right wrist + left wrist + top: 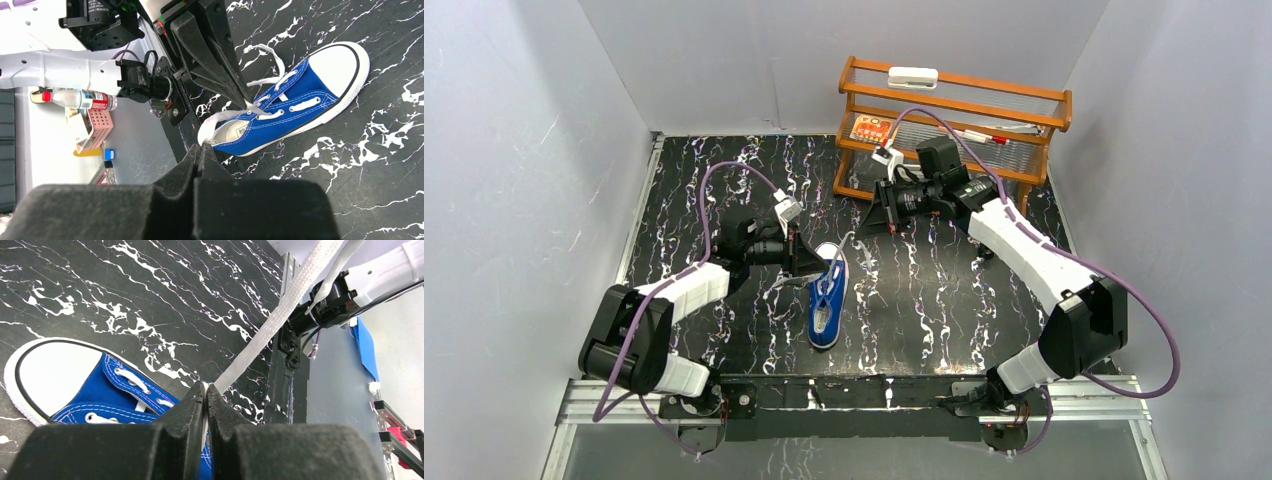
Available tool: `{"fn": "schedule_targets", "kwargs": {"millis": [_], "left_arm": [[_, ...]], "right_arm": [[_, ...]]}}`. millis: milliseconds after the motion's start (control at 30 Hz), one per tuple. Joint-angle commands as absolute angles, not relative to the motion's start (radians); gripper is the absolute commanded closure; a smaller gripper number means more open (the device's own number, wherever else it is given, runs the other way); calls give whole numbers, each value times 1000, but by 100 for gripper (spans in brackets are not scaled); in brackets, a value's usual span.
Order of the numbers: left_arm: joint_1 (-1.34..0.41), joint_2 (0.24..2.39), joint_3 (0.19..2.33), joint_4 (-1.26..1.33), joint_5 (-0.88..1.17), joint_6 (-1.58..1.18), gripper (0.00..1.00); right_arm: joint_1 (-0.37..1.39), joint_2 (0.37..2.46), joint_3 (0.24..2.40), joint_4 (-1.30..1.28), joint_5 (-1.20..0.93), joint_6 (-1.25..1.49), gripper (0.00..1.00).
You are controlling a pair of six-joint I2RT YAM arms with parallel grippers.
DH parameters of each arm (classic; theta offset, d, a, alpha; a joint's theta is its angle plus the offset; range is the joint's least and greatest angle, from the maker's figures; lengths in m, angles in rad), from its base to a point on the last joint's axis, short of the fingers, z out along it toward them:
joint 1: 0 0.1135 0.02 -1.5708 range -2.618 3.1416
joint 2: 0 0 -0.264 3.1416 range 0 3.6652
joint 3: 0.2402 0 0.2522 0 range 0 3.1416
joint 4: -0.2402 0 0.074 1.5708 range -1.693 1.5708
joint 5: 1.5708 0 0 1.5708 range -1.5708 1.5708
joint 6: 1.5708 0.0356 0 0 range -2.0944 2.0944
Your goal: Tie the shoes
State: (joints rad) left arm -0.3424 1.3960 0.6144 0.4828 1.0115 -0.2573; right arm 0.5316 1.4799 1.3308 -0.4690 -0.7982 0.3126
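Note:
The blue sneaker [826,312] with a white toe cap lies mid-table, toe pointing away from the arm bases; it also shows in the left wrist view [107,385] and the right wrist view [300,107]. My left gripper [830,269] sits low over the shoe's laced part, its tips [206,386] shut on a white lace [270,325] that runs taut up and to the right. My right gripper [862,229] hangs to the right of the toe and higher. Its tips [200,146] are shut, with a white lace [215,120] reaching right into them from the shoe's opening.
A wooden rack [954,112] stands at the back right, just behind the right arm, with a white object [912,76] on its top rail. Grey walls close in the left, back and right sides. A metal rail [854,392] runs along the near edge.

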Motion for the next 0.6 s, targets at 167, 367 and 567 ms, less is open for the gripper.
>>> {"fn": "schedule_targets", "kwargs": {"millis": [167,367,567], "left_arm": [[-344,1423,618,534,1112,-256,94],[-343,1415,602,537,1089,-243,87],[-344,1410,594,525,1073,-224,71]], "right_arm": [[511,1507,1386,-466,-776,329,100],[509,1510,1387,-469,-775,327,100],[507,1502,1382,-459,-766,337,100]]}}
